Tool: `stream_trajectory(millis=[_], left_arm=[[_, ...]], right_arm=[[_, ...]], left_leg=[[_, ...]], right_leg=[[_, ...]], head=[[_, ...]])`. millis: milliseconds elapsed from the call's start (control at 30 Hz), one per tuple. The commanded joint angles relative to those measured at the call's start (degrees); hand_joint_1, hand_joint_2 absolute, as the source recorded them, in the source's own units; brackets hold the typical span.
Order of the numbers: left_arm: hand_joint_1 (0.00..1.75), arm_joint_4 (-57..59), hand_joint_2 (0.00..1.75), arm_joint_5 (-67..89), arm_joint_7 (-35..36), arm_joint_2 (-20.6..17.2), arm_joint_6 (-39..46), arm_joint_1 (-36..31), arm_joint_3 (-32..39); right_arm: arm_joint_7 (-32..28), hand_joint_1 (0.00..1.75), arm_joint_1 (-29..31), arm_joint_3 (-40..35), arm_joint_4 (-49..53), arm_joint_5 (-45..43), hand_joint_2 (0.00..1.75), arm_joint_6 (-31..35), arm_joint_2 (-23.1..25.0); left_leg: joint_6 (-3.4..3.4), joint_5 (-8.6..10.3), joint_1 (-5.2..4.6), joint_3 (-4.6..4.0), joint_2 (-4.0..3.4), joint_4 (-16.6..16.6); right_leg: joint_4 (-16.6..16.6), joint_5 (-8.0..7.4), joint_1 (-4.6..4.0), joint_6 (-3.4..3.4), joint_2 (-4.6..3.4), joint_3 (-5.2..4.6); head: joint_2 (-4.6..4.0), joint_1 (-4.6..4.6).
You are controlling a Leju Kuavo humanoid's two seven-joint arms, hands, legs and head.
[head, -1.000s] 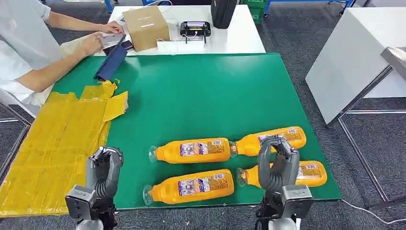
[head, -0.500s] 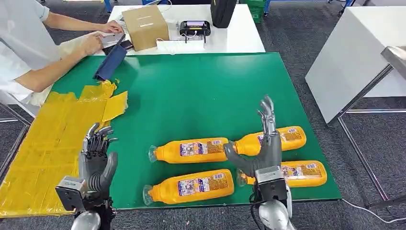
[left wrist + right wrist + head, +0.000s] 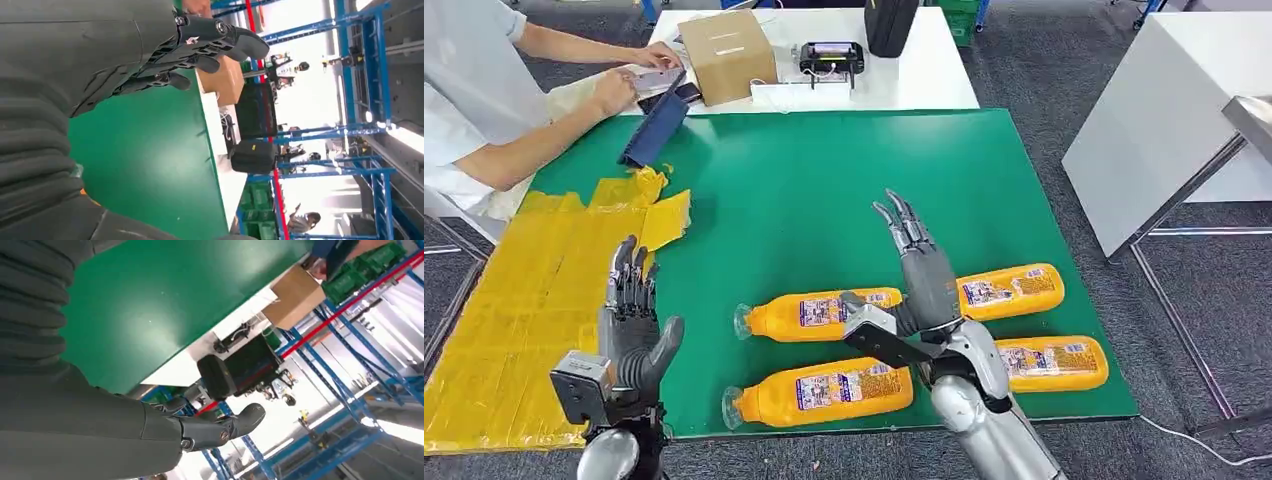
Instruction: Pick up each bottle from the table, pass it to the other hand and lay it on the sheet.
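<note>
Head view: our right hand [image 3: 921,280], fingers spread, hovers over the upper-left orange bottle [image 3: 824,314]; we should lower toward nine o'clock, wrapping its label; left hand [image 3: 632,322] waits spread wide

four orange plastic bottles lie on their sides on the green table mat [image 3: 824,190]: near-left bottle [image 3: 821,391], far-left bottle [image 3: 819,315], far-right bottle [image 3: 1009,290], near-right bottle [image 3: 1052,363]. the right hand [image 3: 914,290], fingers spread, hovers between the far pair. the left hand [image 3: 631,325], empty, is raised beside the crinkled yellow sheet [image 3: 534,300].
</note>
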State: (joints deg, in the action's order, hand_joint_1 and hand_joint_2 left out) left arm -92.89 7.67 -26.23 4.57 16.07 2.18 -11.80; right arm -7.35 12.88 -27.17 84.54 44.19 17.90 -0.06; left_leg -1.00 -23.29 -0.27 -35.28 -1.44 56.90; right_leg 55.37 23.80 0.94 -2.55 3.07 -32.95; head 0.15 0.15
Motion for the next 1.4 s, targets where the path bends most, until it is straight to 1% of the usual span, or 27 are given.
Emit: stream_trajectory(millis=[33,67,100,133,167,200,267,300,333,367,433,467,500,533,567,600,633,733,800,833,967,1000,1033,1133,1167,1300,1400], left_arm=[[0.0,5.6,1.75,0.4,1.3,1.2,-2.5,-4.3,-0.2],[0.0,5.9,1.75,0.4,1.4,1.3,-2.7,-4.7,-0.5],[0.0,6.7,1.75,0.3,1.6,1.4,-3.1,-5.4,-1.0],[0.0,7.5,1.75,0.0,1.8,1.5,-3.5,-6.1,-1.4],[0.0,8.3,1.75,-0.1,1.9,1.6,-3.7,-6.7,-1.7],[0.0,9.3,1.75,-0.3,2.0,1.8,-4.0,-7.5,-2.2],[0.0,10.0,1.75,-0.3,1.9,1.9,-4.0,-8.0,-2.5],[0.0,10.3,1.75,-0.7,1.9,1.9,-4.3,-8.4,-2.8],[0.0,10.5,1.75,-0.7,2.0,1.9,-4.3,-8.5,-2.9],[0.0,10.7,1.75,-0.9,1.8,1.8,-4.4,-8.9,-3.1],[0.0,10.9,1.75,-1.1,1.8,1.7,-4.4,-9.5,-3.4],[0.0,11.1,1.75,-1.2,1.8,1.7,-4.4,-9.9,-3.6],[0.0,11.5,1.75,-1.5,1.7,1.7,-4.4,-10.3,-3.9],[0.0,11.7,1.75,-1.6,1.7,1.7,-4.4,-10.5,-4.0],[0.0,11.9,1.75,-1.6,1.7,1.7,-4.4,-10.6,-4.1],[0.0,12.4,1.75,-1.8,1.7,1.7,-4.5,-11.0,-4.4],[0.0,12.7,1.75,-1.9,1.8,1.8,-4.5,-11.2,-4.5],[0.0,14.1,1.75,-2.5,1.7,1.9,-4.5,-12.1,-5.0],[0.0,14.2,1.75,-3.9,0.6,2.3,-4.7,-12.3,-5.1],[0.0,14.2,1.75,-3.9,0.6,2.3,-4.7,-12.3,-5.1],[0.0,13.7,1.75,-4.7,0.1,2.3,-5.0,-12.3,-5.2],[0.0,13.7,1.75,-4.7,0.1,2.3,-5.0,-12.3,-5.2],[0.0,13.6,1.75,-5.3,-0.6,2.5,-5.1,-12.6,-5.4],[0.0,13.8,1.75,-5.6,-0.9,2.5,-5.3,-13.1,-6.1],[0.0,13.8,1.75,-5.6,-0.9,2.5,-5.3,-13.3,-6.3],[0.0,15.5,1.75,-6.5,-1.0,2.8,-4.9,-14.2,-6.5],[0.0,16.3,1.75,-6.8,-1.0,2.9,-5.0,-14.6,-7.0]], right_arm=[[3.2,0.0,10.7,-10.1,-15.1,11.9,1.75,-5.0,-1.0],[3.0,0.0,11.5,-10.9,-16.4,12.3,1.75,-5.5,-0.7],[2.8,0.0,12.8,-12.2,-19.0,12.7,1.75,-6.3,0.1],[2.6,0.0,13.9,-13.0,-21.4,12.6,1.75,-6.5,1.1],[2.6,0.0,14.8,-13.6,-23.3,12.7,1.75,-6.5,1.7],[3.1,0.0,16.0,-14.0,-26.1,12.8,1.75,-6.6,2.7],[3.3,0.0,16.8,-14.2,-28.2,12.9,1.75,-6.1,3.5],[3.2,0.0,17.7,-14.4,-30.2,12.3,1.75,-6.9,4.2],[3.1,0.0,17.9,-14.5,-30.9,12.1,1.75,-7.1,4.4],[3.2,0.0,18.8,-14.9,-33.1,11.8,1.75,-7.7,5.0],[3.5,0.0,19.9,-14.7,-36.6,10.9,1.75,-7.7,5.9],[3.3,0.0,20.5,-15.0,-38.5,10.8,1.75,-7.7,6.3],[3.6,0.0,21.6,-15.0,-41.9,10.3,1.75,-7.4,7.0],[3.8,0.0,22.0,-15.1,-43.2,10.5,1.75,-7.0,7.2],[4.2,0.0,22.3,-15.1,-44.4,10.8,1.75,-6.7,7.4],[5.5,0.0,23.4,-15.5,-47.7,11.5,1.75,-6.6,7.9],[5.9,0.0,23.7,-15.4,-48.9,11.6,1.75,-6.7,8.2],[7.9,0.0,25.6,-14.5,-55.8,11.7,1.75,-6.6,9.4],[7.7,0.0,26.3,-14.1,-58.5,11.7,1.75,-6.1,9.6],[7.7,0.0,26.3,-14.1,-58.5,11.7,1.75,-6.1,9.6],[7.7,0.0,26.6,-13.8,-59.4,11.6,1.75,-6.2,9.6],[7.7,0.0,26.6,-13.8,-59.4,11.6,1.75,-6.2,9.6],[8.2,0.0,26.8,-13.1,-60.7,11.0,1.75,-7.6,9.6],[8.6,0.0,26.7,-12.5,-62.5,10.7,1.75,-8.2,9.3],[8.9,0.0,26.7,-12.2,-63.3,10.5,1.75,-8.8,9.2],[10.1,0.0,26.7,-11.5,-65.9,10.1,1.75,-12.7,9.1],[11.5,0.0,26.6,-10.9,-66.7,9.9,1.75,-14.2,9.0]], left_leg=[[0.08,-0.08,0.08,0.26,-0.11,0.0],[0.06,-0.04,0.05,0.14,-0.11,0.0],[0.08,-0.06,0.08,0.22,-0.11,0.0],[0.06,-0.01,0.03,0.13,-0.04,0.0],[0.09,-0.04,0.09,0.22,-0.02,0.0],[0.07,0.0,0.06,0.19,-0.02,-0.1],[0.06,0.01,0.06,0.2,0.01,0.0],[0.08,0.0,0.09,0.27,-0.01,-0.1],[0.07,0.03,0.05,0.2,-0.01,-0.1],[0.05,0.05,0.04,0.14,0.01,0.0],[0.1,-0.03,0.1,0.29,0.05,0.0],[0.08,-0.01,0.07,0.24,0.01,0.0],[0.11,-0.05,0.11,0.29,0.06,0.0],[0.07,0.03,0.06,0.21,0.07,0.0],[0.09,0.01,0.08,0.25,0.1,0.0],[0.06,0.05,0.04,0.13,0.05,0.0],[0.08,0.02,0.06,0.23,0.06,0.0],[0.06,0.07,0.02,0.15,0.08,0.0],[0.05,0.08,0.03,0.09,0.09,0.0],[0.09,0.03,0.06,0.21,0.17,0.0],[0.08,0.01,0.08,0.19,0.16,0.0],[0.06,0.06,0.03,0.1,0.16,0.0],[0.09,0.01,0.08,0.17,0.23,0.0],[0.04,0.06,0.03,0.06,0.13,0.0],[0.08,0.02,0.07,0.17,0.25,0.0],[0.04,0.08,0.01,0.07,0.2,0.0],[0.08,0.04,0.08,0.22,0.27,0.0]], right_leg=[[-0.1,0.0,-0.04,0.11,-0.44,0.21],[0.0,-0.03,-0.02,0.07,-0.35,0.1],[-0.1,-0.02,-0.04,0.11,-0.44,0.18],[0.0,-0.03,-0.01,0.08,-0.29,0.08],[-0.1,-0.01,-0.06,0.12,-0.37,0.19],[-0.1,-0.02,-0.03,0.09,-0.28,0.15],[-0.1,0.0,-0.02,0.09,-0.27,0.17],[-0.1,0.01,-0.05,0.13,-0.39,0.25],[0.0,0.0,-0.01,0.08,-0.29,0.17],[0.0,-0.01,-0.01,0.06,-0.2,0.13],[0.0,0.05,-0.05,0.12,-0.36,0.3],[0.0,0.03,-0.03,0.09,-0.3,0.22],[0.0,0.07,-0.05,0.12,-0.35,0.31],[0.0,0.02,-0.02,0.07,-0.21,0.22],[0.0,0.04,-0.03,0.1,-0.25,0.26],[0.0,-0.01,-0.01,0.05,-0.17,0.12],[0.0,0.02,-0.02,0.08,-0.23,0.22],[0.0,-0.01,0.01,0.05,-0.16,0.13],[0.0,-0.01,0.0,0.04,-0.1,0.09],[0.0,0.04,-0.02,0.09,-0.18,0.22],[0.0,0.05,-0.04,0.09,-0.18,0.22],[0.0,0.01,0.0,0.04,-0.07,0.12],[0.0,0.07,-0.03,0.08,-0.12,0.22],[0.0,0.0,0.0,0.02,-0.07,0.07],[0.0,0.06,-0.03,0.07,-0.09,0.22],[0.0,0.01,0.02,0.02,-0.01,0.09],[0.0,0.04,-0.03,0.08,-0.08,0.27]], head=[[0.0,-0.02],[0.0,0.0],[0.0,-0.02],[0.0,-0.02],[0.0,0.0],[0.0,0.0],[0.0,0.0],[0.0,-0.02],[0.0,-0.02],[0.0,0.0],[0.0,-0.02],[0.0,-0.02],[0.0,0.0],[0.0,-0.02],[0.0,0.0],[0.0,0.0],[0.0,-0.02],[0.0,-0.02],[0.0,0.0],[0.0,-0.02],[0.0,0.0],[0.0,-0.02],[0.0,0.0],[0.0,-0.02],[0.0,0.0],[0.0,0.0],[0.0,0.0]])
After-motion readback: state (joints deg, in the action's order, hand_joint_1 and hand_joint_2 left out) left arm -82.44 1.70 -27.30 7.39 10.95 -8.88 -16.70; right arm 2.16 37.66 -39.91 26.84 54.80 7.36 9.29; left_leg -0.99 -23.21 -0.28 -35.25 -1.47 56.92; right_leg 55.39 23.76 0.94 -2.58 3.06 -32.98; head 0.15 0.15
